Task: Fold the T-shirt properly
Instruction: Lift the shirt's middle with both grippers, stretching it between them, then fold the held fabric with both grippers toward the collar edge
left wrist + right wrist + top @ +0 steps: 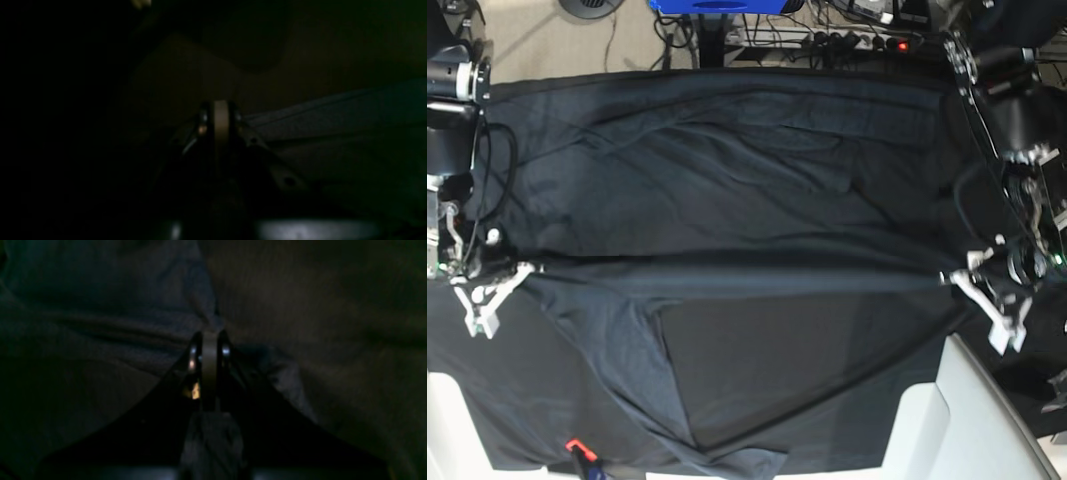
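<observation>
The T-shirt (757, 340) is a dark blue-grey knit, pulled into a taut line between my two grippers, with its lower part spread toward the table's front. At the base view's left, my right gripper (524, 268) is shut on one end of that line. In the right wrist view the shut fingertips (210, 336) pinch bunched shirt cloth (100, 306). My left gripper (952, 278), at the base view's right, is shut on the other end. In the left wrist view a hemmed shirt edge (333, 113) runs from its closed tips (220, 108).
A black tablecloth (727, 150) covers the table under the shirt. White surfaces show at the front right (972, 420) and front left (447, 420). A small red item (575, 444) lies at the front edge. Cables and a power strip (857, 40) lie behind the table.
</observation>
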Robot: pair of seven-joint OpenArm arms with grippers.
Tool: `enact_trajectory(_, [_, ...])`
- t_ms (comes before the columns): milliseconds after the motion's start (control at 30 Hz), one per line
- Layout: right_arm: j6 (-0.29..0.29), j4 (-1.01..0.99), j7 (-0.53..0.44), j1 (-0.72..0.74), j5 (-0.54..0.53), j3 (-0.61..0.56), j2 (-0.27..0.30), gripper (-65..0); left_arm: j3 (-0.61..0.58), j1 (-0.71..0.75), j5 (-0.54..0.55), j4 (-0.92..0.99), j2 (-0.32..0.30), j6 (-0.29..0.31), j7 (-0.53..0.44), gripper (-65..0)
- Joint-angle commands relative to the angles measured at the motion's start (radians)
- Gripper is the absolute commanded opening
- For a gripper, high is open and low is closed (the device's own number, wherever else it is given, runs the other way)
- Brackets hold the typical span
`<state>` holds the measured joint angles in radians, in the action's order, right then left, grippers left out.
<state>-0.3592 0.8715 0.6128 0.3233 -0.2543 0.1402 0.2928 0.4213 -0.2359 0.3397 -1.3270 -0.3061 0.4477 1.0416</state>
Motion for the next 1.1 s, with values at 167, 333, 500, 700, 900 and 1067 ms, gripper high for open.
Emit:
enact_trajectory(167, [-0.001, 0.058, 0.028, 0.001, -0.004, 0.009, 0.015, -65.0, 0.001, 0.065, 0.009, -0.042, -0.008, 0.003, -0.013, -65.0])
enact_trajectory(333, [0.005, 0.128, 0.095, -0.022, -0.004, 0.011, 0.015, -65.0, 0.001, 0.117, 0.011, -0.092, -0.008, 0.003, -0.013, -65.0])
enact_trajectory(500, [0.005, 0.137, 0.140, -0.036, -0.004, 0.012, 0.015, -65.0, 0.001, 0.177, 0.011, -0.118, -0.008, 0.003, -0.011, -65.0])
enact_trajectory(700, [0.005, 0.140, 0.143, -0.071, -0.007, 0.012, 0.019, -65.0, 0.004, 0.251, 0.011, -0.185, -0.008, 0.003, -0.011, -65.0])
enact_trajectory(900, [0.005, 0.252, 0.198, -0.128, -0.006, 0.012, 0.021, -65.0, 0.011, 0.307, 0.011, -0.231, -0.012, 0.003, -0.011, -65.0])
enact_trajectory(1067, [0.001, 0.295, 0.252, -0.149, -0.004, 0.080, 0.021, -65.0, 0.011, 0.335, 0.011, -0.256, -0.012, 0.021, 0.010, -65.0])
